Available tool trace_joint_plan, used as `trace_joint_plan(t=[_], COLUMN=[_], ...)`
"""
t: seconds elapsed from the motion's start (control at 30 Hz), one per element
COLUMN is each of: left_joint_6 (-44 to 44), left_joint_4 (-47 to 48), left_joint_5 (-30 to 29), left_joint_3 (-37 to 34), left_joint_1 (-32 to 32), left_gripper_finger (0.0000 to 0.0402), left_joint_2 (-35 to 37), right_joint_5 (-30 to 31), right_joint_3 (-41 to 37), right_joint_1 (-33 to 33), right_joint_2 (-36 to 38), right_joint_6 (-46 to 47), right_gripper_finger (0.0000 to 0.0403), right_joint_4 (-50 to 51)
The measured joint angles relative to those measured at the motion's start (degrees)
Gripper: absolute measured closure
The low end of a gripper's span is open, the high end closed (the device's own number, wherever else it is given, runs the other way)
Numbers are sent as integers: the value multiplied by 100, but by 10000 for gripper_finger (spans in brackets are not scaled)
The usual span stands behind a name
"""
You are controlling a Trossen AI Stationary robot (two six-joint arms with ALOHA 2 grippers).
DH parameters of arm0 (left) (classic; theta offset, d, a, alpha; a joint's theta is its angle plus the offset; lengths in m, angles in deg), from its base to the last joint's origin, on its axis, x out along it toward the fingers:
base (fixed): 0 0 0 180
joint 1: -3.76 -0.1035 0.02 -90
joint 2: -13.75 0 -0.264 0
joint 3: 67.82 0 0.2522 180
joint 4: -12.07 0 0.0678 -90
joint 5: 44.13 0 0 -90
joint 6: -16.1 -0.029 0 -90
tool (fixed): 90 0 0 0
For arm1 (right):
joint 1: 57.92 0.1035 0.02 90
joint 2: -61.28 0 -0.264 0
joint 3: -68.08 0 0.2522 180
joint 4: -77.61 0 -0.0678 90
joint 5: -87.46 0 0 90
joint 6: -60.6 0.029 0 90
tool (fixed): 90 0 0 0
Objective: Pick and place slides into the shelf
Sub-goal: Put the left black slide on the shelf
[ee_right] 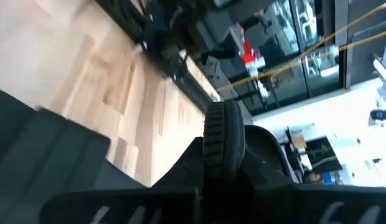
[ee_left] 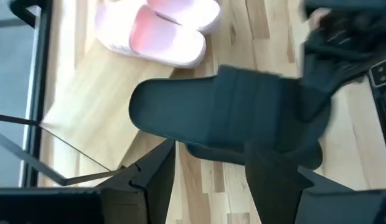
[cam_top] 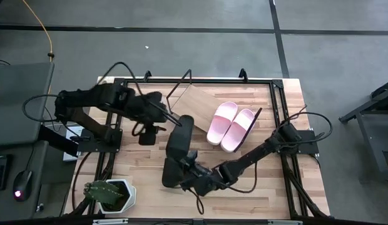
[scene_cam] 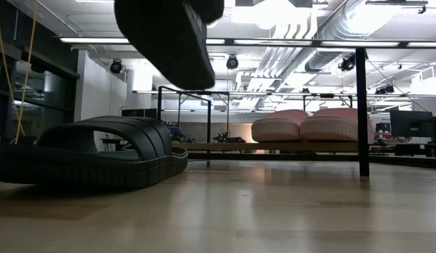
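Note:
Two light pink slides (cam_top: 231,125) lie side by side on the shelf's wooden board (cam_top: 197,100) at the table's far middle. One black slide (scene_cam: 91,161) rests sole down on the table. The other black slide (cam_top: 179,134) hangs above the table, with my right gripper (cam_top: 193,170) shut on it. My left gripper (ee_left: 208,186) is part open to the left of this slide's far end, and does not hold it. My right gripper pinches the ribbed rim of the black slide's sole (ee_right: 224,134) between its two fingers. It comes in nearly level from the table's near right. The slide (scene_cam: 169,35) is lifted clear of the table and tilted.
A potted plant in a white pot (cam_top: 109,194) stands at the near left corner. Black frame rails (cam_top: 278,112) run along the table's edges. The shelf's thin wire end frame (cam_top: 181,84) stands at the board's left end. Bare tabletop (cam_top: 256,194) lies at the near right.

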Motion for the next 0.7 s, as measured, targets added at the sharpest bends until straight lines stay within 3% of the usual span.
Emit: trace_joint_plan(t=[0.33, 0.7], left_joint_6=[-5, -2], left_joint_4=[334, 441], left_joint_5=[-47, -67], left_joint_3=[195, 195], left_joint_1=[0, 0], left_gripper_finger=[236, 236], left_joint_2=[306, 492], right_joint_5=[-568, -812], right_joint_3=[-2, -20], right_joint_1=[-451, -884], right_joint_2=[329, 466], right_joint_6=[1031, 1350], right_gripper_finger=[389, 389], right_joint_4=[1034, 1456])
